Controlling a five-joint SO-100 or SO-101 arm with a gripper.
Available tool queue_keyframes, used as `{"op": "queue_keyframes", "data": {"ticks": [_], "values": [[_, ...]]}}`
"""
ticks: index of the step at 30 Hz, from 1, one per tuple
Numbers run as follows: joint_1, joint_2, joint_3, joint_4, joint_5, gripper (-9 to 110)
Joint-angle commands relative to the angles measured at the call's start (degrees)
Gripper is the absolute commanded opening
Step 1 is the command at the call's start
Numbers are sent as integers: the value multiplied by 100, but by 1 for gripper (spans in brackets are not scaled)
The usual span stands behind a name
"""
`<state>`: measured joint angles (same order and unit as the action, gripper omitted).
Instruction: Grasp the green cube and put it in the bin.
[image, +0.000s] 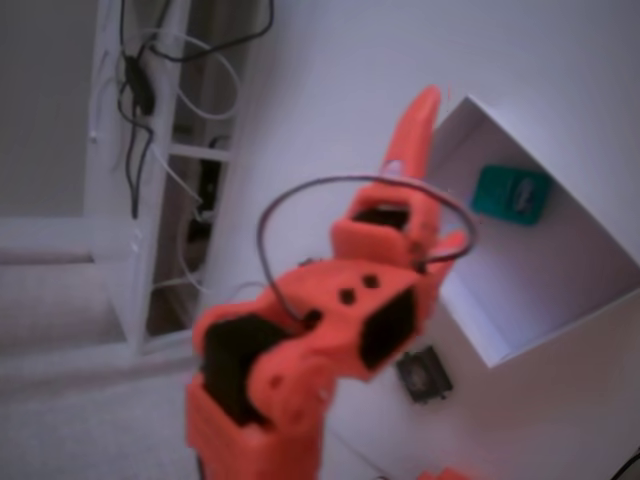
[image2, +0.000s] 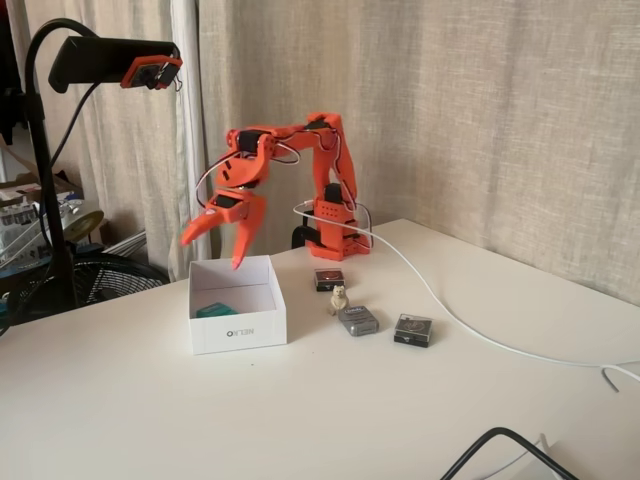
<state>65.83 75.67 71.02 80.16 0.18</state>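
Note:
The green cube lies on the floor of the white bin, near its front-left corner in a fixed view from the table's side. My orange gripper hangs open just above the bin's back wall, its two fingers spread apart with nothing between them. In a fixed view from behind the arm, one orange finger points up past the bin's edge and the cube sits to its right, apart from it.
Two dark blocks, a grey block and a small pale figure sit right of the bin. A white cable runs across the table. A camera stand rises at left.

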Motion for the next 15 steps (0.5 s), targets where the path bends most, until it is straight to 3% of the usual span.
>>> {"op": "queue_keyframes", "data": {"ticks": [1, 10, 15], "values": [[-439, 580, -70, 193, 0, 59], [-3463, 2136, 545, -431, 0, 59], [-5291, 3498, 1837, -1107, 0, 59]]}}
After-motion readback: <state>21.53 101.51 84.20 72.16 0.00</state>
